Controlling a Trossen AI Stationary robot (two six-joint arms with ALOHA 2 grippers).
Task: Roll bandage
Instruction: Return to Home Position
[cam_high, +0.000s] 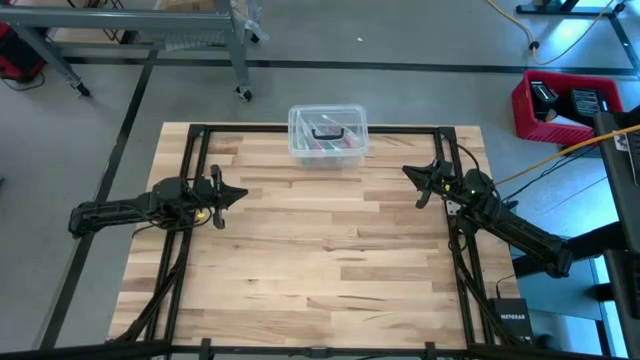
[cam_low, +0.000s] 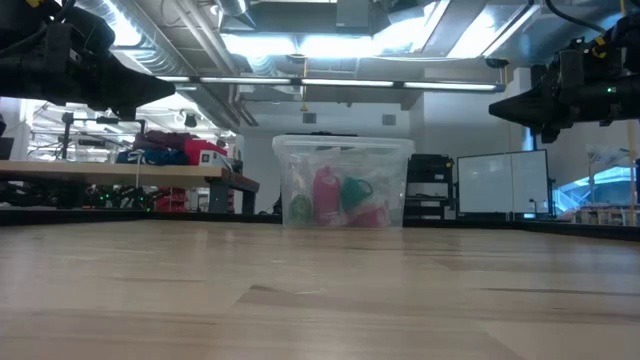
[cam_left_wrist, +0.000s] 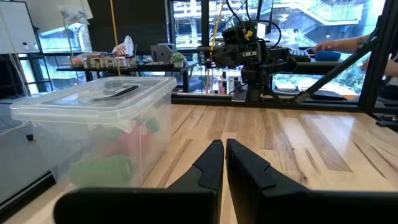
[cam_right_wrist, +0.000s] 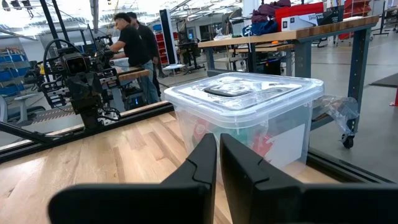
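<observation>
A clear plastic tub (cam_high: 328, 135) with its lid on stands at the middle of the table's far edge. Through its wall show green fabric, the bandage (cam_low: 356, 192) (cam_left_wrist: 102, 168), and pink-red items (cam_low: 325, 195). My left gripper (cam_high: 240, 192) hovers shut at the table's left side, pointing level toward the right. My right gripper (cam_high: 408, 172) hovers shut at the table's right side, pointing level toward the tub. Both are above the table and apart from the tub; in the wrist views each pair of fingers (cam_left_wrist: 224, 163) (cam_right_wrist: 217, 158) is together with nothing between.
Black rails (cam_high: 320, 128) frame the wooden table (cam_high: 320, 260), whose middle and near part lie bare. A red crate (cam_high: 565, 105) sits on the floor beyond the far right corner. A person (cam_right_wrist: 134, 46) stands at a bench in the room behind.
</observation>
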